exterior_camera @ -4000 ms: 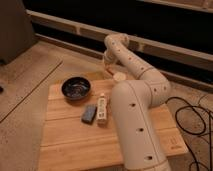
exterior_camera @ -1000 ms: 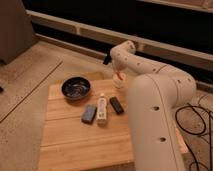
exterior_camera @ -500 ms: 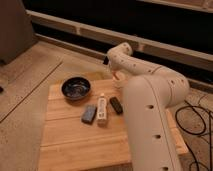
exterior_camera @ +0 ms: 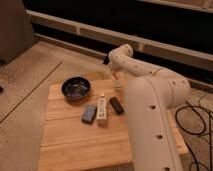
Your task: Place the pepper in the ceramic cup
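Where arm reaches past dark bowl (exterior_camera: pixel 76 88), gripper (exterior_camera: pixel 116 76) hangs apparently just above ceramic cup (exterior_camera: pixel 118 84); fingers' state: cannot tell.

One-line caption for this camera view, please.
Robot arm reaches over the wooden table, its claw above the ceramic cup, beside the dark bowl and white bottle.
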Controlling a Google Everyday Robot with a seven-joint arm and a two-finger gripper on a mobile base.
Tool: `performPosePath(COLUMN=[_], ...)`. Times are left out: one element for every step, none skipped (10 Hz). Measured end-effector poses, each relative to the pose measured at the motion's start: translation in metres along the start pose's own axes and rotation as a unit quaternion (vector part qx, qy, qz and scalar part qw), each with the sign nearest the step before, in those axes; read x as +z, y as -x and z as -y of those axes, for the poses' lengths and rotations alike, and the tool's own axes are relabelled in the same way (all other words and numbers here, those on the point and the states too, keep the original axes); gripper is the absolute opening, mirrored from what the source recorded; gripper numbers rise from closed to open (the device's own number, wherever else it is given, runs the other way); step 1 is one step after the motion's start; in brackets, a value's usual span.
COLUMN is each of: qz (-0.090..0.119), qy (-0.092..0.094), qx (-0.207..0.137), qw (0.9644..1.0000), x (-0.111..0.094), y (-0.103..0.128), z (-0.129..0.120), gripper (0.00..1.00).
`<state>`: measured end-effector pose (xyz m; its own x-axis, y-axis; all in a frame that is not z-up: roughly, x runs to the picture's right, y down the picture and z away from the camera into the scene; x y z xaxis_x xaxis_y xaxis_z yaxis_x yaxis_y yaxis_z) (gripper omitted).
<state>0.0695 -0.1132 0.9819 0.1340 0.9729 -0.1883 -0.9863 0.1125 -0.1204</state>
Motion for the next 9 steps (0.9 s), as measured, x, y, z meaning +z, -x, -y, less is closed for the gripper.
performPosePath(qz=[0.001,0.0,-0.002,-0.004,-0.006,-0.009,-0.01,-0.012,-0.012], qy=[0.003,0.004,0.004,0.003,0.002,0.0,-0.001,-0.003,-0.004], qx=[0.007,0.012,0.017,0.02,0.022,0.024,0.025,0.03,0.033], qw=[1.0,0.9999,0.9998,0.9998,0.9997,0.9997,0.9996,0.9995,0.9994], x=[-0.004,-0.007,-0.01,-0.013,-0.015,-0.016,-0.016,-0.017,-0.017], y=[-0.003,-0.007,-0.012,-0.016,-0.02,-0.023,-0.025,-0.028,-0.029], z=[-0.002,-0.003,-0.004,-0.004,-0.004,-0.004,-0.004,-0.002,-0.002], gripper=[0.07,0.18,0.3,0.39,0.52,0.63,0.68,0.7,0.7])
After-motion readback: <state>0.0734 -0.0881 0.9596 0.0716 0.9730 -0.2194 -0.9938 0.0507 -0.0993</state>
